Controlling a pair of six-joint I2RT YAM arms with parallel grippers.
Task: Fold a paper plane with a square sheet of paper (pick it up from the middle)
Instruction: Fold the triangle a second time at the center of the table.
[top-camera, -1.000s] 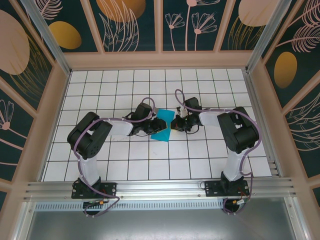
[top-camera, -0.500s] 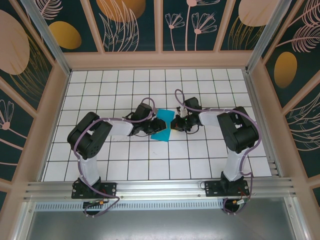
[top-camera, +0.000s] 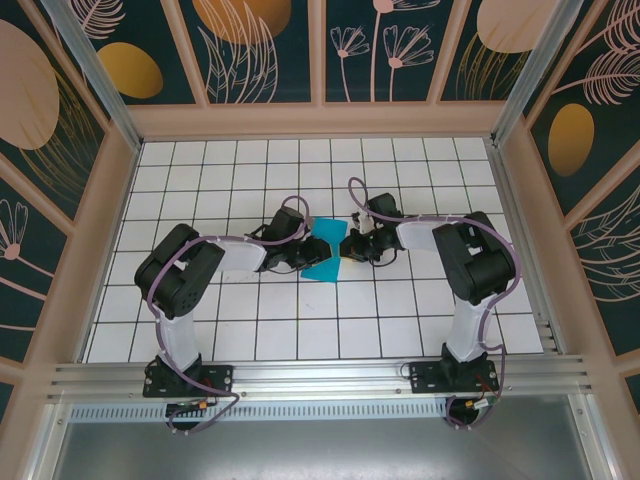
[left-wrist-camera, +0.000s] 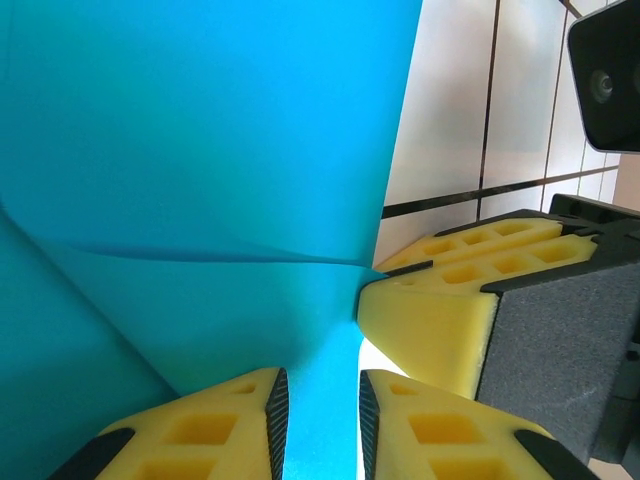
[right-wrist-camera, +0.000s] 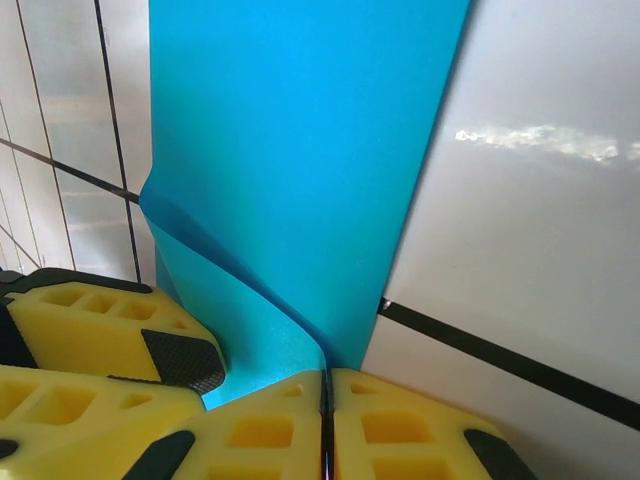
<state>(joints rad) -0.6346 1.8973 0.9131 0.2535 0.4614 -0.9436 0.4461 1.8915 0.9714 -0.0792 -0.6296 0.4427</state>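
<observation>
**Two grippers meet over the blue sheet in the middle of the tabletop**

From above, both arms reach inward until their tips nearly meet at the centre of the frame. The sheet of paper lies between them on the white gridded tabletop, a small teal patch with an angled outline, partly covered by the black wrists.

In its own wrist view the right gripper is closed. Its two yellow fingers are pressed together along a thin dark seam at the bottom of the frame. A raised flap of the paper curls down from the upper left and runs straight into that seam, so the flap is pinched there. Beyond the flap, the sheet stretches flat towards the top of the frame.

The left gripper stands slightly parted. Its yellow fingers sit at the bottom of the wrist view with a narrow gap between the dark pads, and blue paper fills that gap without looking clamped. A soft crease crosses the sheet just above. The right gripper's fingers press in from the right, touching the paper's edge.
</observation>
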